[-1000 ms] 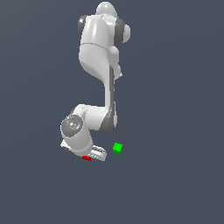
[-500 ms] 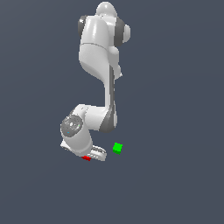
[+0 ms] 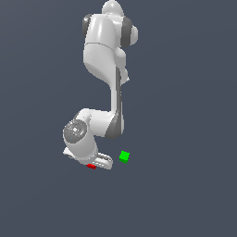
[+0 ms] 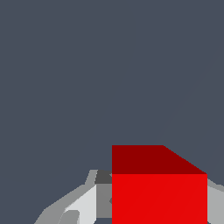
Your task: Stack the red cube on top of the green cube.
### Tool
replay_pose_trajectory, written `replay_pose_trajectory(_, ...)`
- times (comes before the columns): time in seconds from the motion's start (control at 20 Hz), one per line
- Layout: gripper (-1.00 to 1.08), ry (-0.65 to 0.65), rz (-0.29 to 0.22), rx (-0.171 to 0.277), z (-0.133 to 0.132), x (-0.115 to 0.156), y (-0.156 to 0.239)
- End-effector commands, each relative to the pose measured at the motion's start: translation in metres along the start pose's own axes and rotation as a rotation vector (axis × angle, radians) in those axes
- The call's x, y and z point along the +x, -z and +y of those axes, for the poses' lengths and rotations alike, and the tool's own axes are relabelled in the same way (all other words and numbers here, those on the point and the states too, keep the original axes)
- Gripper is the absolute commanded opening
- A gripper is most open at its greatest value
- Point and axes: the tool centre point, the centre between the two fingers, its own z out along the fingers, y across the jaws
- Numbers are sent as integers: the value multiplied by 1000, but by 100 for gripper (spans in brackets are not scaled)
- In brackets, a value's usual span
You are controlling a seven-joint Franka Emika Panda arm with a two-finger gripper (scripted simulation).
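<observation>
The red cube (image 3: 90,166) lies low in the exterior view, tucked under the white hand. My gripper (image 3: 94,165) is down around it. In the wrist view the red cube (image 4: 159,192) fills the space between the two fingers (image 4: 85,204), whose inner faces sit against its sides, so the gripper looks shut on it. The green cube (image 3: 124,156) sits alone on the grey floor, a short way to the exterior view's right of the hand and apart from it. It does not show in the wrist view.
The white arm (image 3: 104,55) rises above the hand and bends over it. Plain dark grey floor (image 3: 185,185) lies all around both cubes.
</observation>
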Motion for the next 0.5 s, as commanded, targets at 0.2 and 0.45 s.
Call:
replay_pose_trajectory(0.2,-100,0,2,0,0,0,40)
replay_pose_trajectory(0.45,-100,0,3,1,0,0,74)
